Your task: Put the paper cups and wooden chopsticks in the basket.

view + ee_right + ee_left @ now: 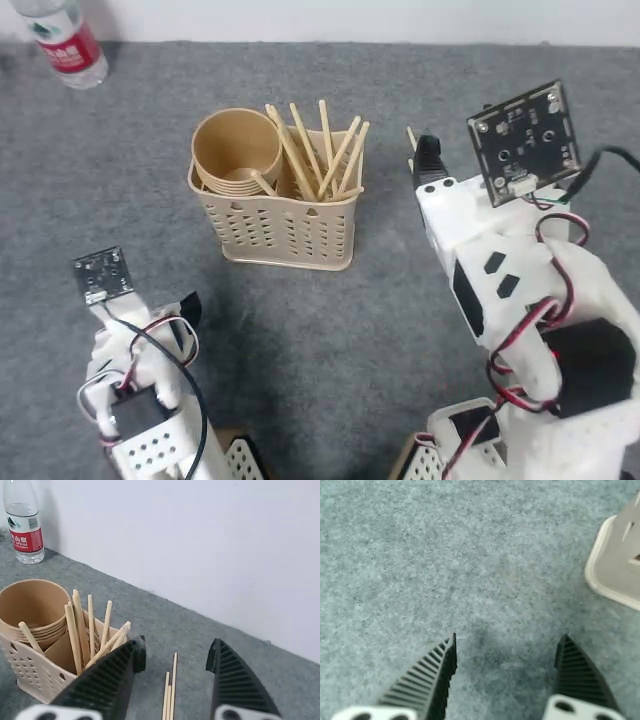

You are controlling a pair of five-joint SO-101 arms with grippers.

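Right gripper (177,647): jaws released and partly open, grasping nothing. A loose pair of chopsticks (170,695) lies on the grey carpet (280,680) in the gap between the jaws (contact with either jaw cannot be told). The basket (30,672) stands outside one jaw, just beyond its tip. It holds a stack of paper cups (32,605) and a bundle of chopsticks (82,622) leaning against each other.

Left gripper (509,639): jaws released, with carpet between them. A corner of the basket sits ahead of and outside one jaw, well apart from it.

A water bottle (65,40) stands far beyond the basket.
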